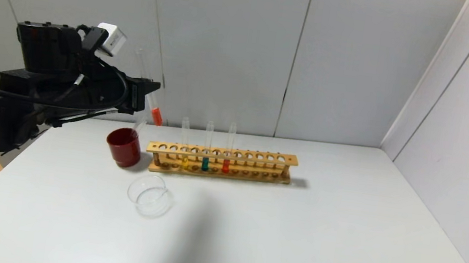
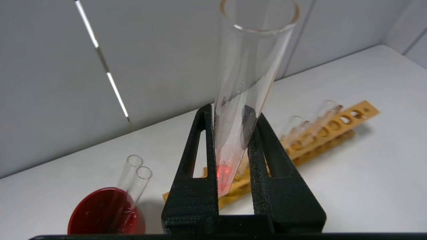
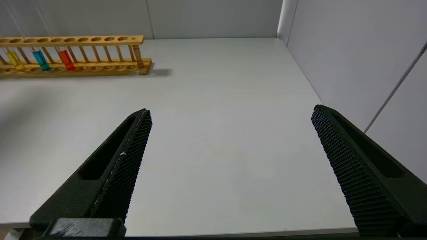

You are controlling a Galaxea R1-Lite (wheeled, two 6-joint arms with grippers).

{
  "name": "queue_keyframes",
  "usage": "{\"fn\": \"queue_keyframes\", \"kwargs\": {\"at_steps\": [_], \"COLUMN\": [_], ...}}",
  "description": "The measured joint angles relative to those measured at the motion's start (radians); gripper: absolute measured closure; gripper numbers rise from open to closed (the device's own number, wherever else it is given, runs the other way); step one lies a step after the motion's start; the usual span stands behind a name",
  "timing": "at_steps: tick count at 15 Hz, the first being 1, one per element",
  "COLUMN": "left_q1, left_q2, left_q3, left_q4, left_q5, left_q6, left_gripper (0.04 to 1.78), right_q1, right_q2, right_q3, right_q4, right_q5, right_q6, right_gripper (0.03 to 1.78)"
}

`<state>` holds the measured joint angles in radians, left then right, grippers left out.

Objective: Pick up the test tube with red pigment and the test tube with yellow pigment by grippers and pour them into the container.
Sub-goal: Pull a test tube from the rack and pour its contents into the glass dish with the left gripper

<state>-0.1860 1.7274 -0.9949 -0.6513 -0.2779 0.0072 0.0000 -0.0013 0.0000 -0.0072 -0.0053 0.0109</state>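
Left pincer (image 1: 149, 88): one tube (image 1: 156, 114); rack (image 1: 221, 162): three.

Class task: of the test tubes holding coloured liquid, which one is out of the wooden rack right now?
The test tube with red pigment, light coral liquid: it hangs tilted, clamped in the left tool, above the dark red cup. The yellow, teal and deeper red tubes stand in the rack.
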Motion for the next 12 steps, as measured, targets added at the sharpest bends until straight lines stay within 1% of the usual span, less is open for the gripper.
{"fn": "queue_keyframes", "kwargs": {"at_steps": [2,7,9,12], "left_q1": [0.002,0.018,0.039,0.058], "left_q2": [-0.082,-0.296,-0.346,-0.368], "left_q3": [0.046,0.233,0.299,0.386], "left_q4": [0.045,0.159,0.204,0.209], "left_q5": [0.002,0.01,0.04,0.094], "left_q6": [0.037,0.191,0.268,0.39], "left_gripper": [1.5,1.5,1.5,1.5], "right_q1": [0.0,0.0,0.0,0.0], "right_q2": [0.0,0.0,0.0,0.0], "right_q3": [0.0,0.0,0.0,0.0], "right_q4": [0.0,0.0,0.0,0.0], "right_q5": [0.0,0.0,-0.001,0.0], "right_q6": [0.0,0.0,0.0,0.0], "right_gripper": [0.06,0.06,0.06,0.06]}}
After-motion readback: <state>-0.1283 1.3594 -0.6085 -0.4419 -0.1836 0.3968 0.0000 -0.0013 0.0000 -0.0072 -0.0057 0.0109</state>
